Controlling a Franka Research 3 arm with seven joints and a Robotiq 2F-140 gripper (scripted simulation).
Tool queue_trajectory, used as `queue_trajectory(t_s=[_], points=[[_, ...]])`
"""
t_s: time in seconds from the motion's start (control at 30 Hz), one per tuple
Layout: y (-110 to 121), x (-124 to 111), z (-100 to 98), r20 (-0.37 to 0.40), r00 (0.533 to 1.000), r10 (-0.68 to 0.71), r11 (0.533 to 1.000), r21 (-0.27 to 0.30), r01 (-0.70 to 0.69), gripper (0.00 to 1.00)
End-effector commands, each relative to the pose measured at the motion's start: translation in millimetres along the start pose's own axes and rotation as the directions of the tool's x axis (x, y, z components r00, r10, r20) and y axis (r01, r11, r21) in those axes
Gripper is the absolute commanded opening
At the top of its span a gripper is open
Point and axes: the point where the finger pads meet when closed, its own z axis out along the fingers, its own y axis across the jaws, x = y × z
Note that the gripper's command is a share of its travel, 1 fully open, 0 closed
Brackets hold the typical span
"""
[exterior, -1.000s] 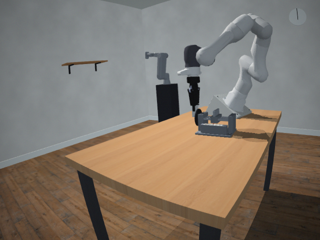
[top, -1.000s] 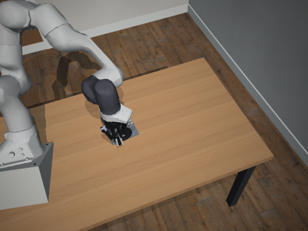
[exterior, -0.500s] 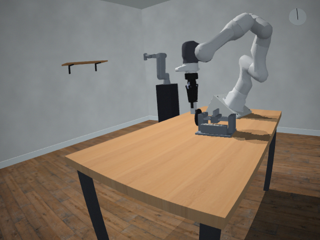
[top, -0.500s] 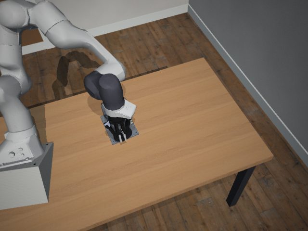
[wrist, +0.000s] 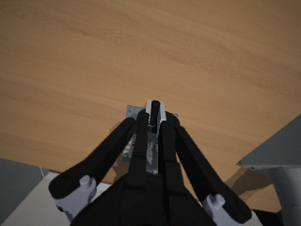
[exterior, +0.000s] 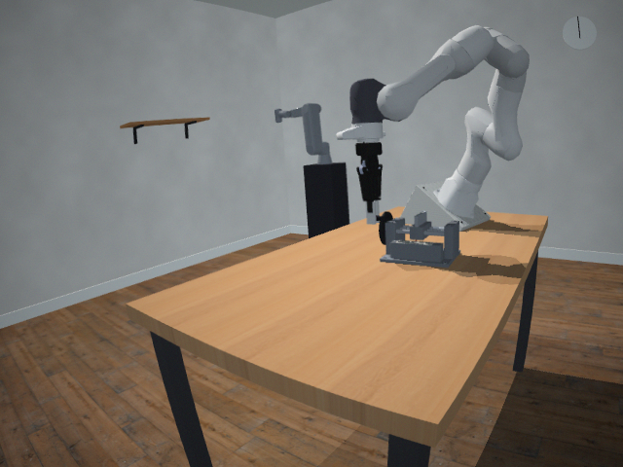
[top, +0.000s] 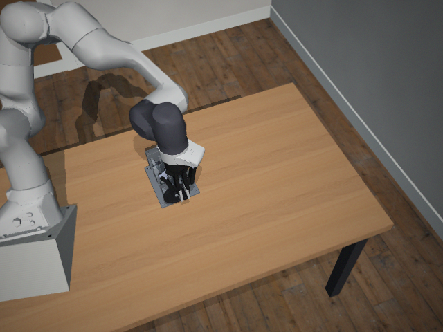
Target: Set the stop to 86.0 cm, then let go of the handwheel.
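Note:
A grey stop fixture (exterior: 420, 243) on a base plate (top: 172, 178) stands on the wooden table, with a black handwheel (exterior: 384, 227) at its near end. My gripper (exterior: 371, 217) points straight down at the wheel's crank handle and is shut on it. In the top view the gripper (top: 183, 194) stands over the black wheel (top: 172, 196). In the wrist view the fingers are pressed together around a small dark handle; the fixture shows only in part beneath them. The stop's position reading is too small to tell.
My arm's grey pedestal (top: 34, 250) stands at the table's left end. A second arm on a black column (exterior: 325, 193) stands behind the table. A wall shelf (exterior: 164, 123) hangs at the far left.

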Motion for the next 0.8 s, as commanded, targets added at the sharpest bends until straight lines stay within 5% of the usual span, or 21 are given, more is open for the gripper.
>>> queue_trajectory(t_s=[0.0,0.77], points=[[-7.8,-0.3,7.1,-0.002,1.0,0.009,1.0,-0.001,-0.009,0.04],[-13.7,-0.2,51.8,-0.002,1.0,0.009,1.0,-0.001,-0.009,0.04]])
